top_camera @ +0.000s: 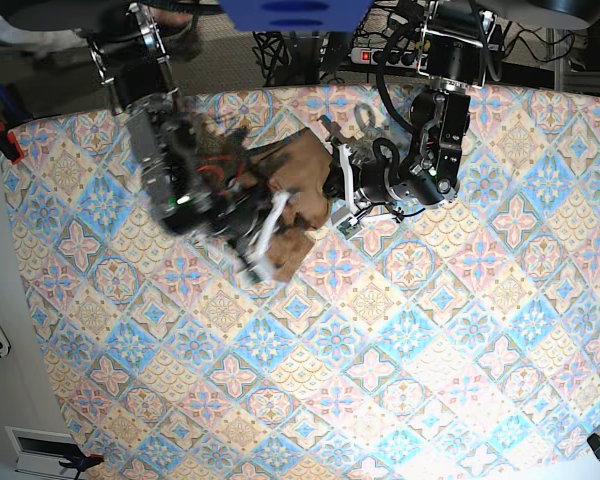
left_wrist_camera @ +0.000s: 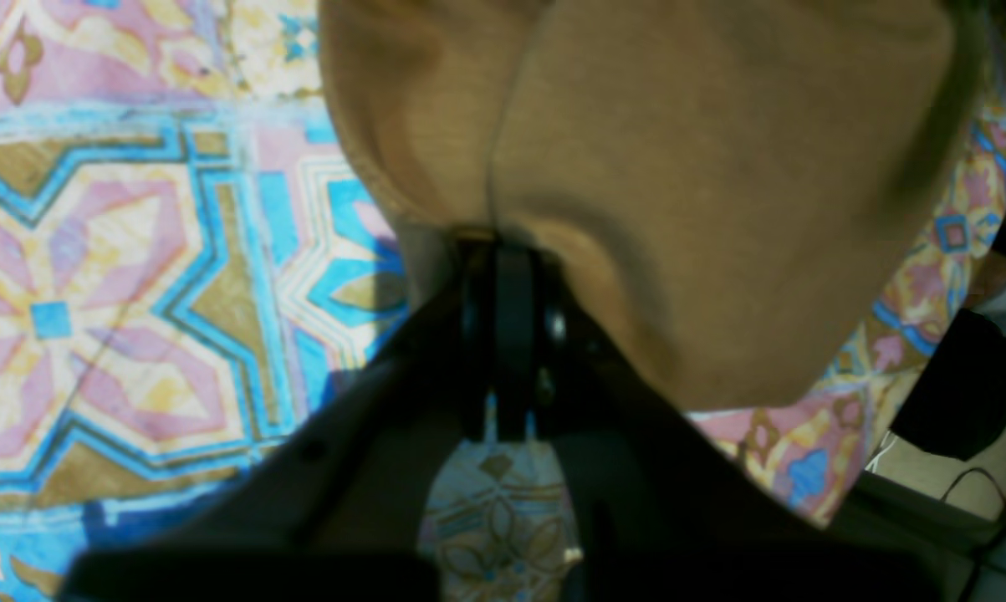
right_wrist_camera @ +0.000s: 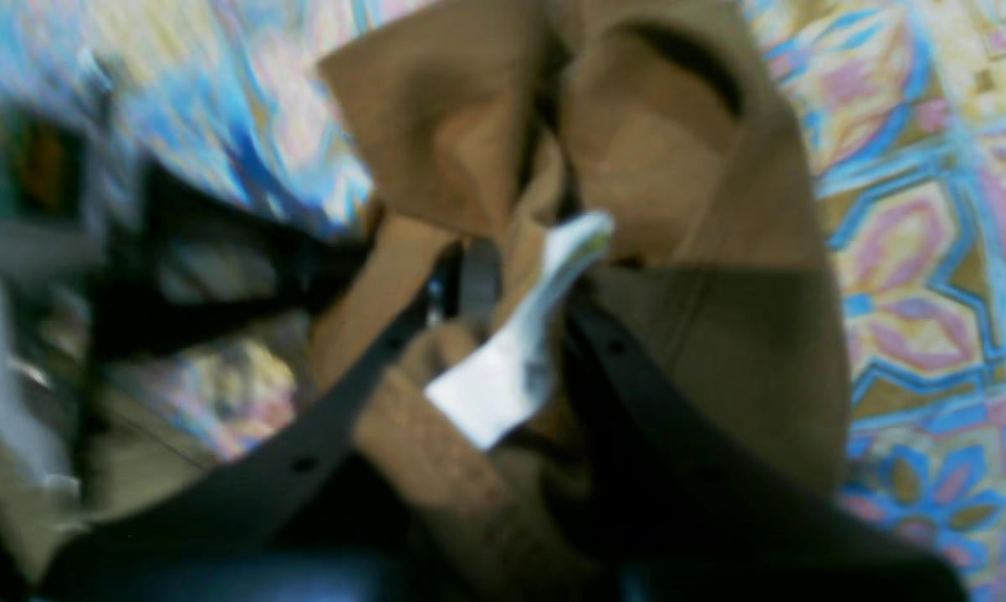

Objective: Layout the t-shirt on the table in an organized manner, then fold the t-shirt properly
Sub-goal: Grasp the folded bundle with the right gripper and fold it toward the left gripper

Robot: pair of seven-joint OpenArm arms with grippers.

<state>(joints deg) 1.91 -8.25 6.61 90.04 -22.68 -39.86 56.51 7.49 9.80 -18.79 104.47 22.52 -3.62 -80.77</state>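
Base view: the shirt [top_camera: 298, 185] is bunched in a small tan heap near the far edge of the tabletop [top_camera: 400, 350], a little left of centre, held between the two arms; none of it is spread flat.

Left hand [left_wrist_camera: 503, 251]: fingers [left_wrist_camera: 515, 301] drawn narrow and pinched on a fold of the shirt [left_wrist_camera: 703, 167]; the fabric runs up and away from the fingertips in a smooth taut sheet with a seam line rising straight from the grip; patterned tabletop [left_wrist_camera: 118, 293] visible on both sides of the fabric. In the base view this hand [top_camera: 332, 190] meets the heap from the right side.

Right hand [right_wrist_camera: 503, 293]: view is motion-blurred; the two dark fingers [right_wrist_camera: 369, 376] stand apart with crumpled shirt [right_wrist_camera: 678, 209] and the white tag [right_wrist_camera: 511, 359] lying between them; fabric touches both fingers; whether they actually clamp it, cannot tell. Ribbed neck band sits low between the fingers, under the tag. In the base view this hand [top_camera: 265, 235] is blurred and sits at the near left of the heap.

Tabletop [right_wrist_camera: 929, 251] shows to the right of the shirt in the right wrist view.
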